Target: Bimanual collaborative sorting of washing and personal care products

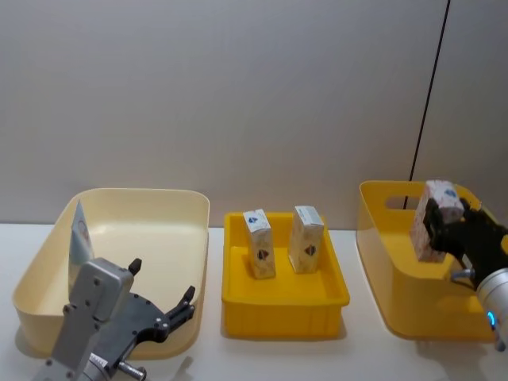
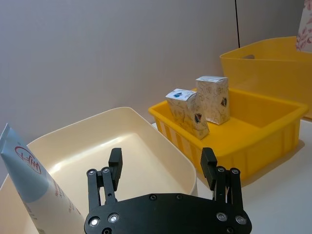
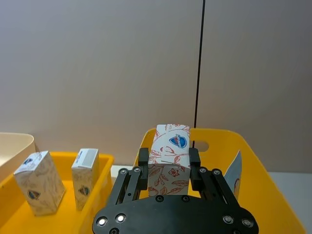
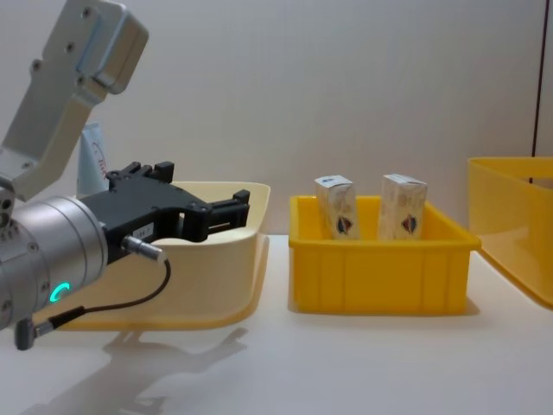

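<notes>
1. right hand [image 3: 168, 168] pinches a printed cardboard carton [image 3: 169, 151] above the glossy yellow tub [image 1: 397, 270]; a slack pinch could let it drop back.
2. left hand [image 2: 162, 165], spread and holding nothing, hovers over the cream tub [image 2: 161, 141], near the soft tube [image 2: 29, 175] inside.
3. two cartons [image 1: 259, 243] [image 1: 305, 238] stand in the ribbed yellow crate [image 1: 282, 305].

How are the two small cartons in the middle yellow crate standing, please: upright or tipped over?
Both on end: the left carton leans slightly, and the right carton stands nearly straight, both inside the yellow crate.
</notes>
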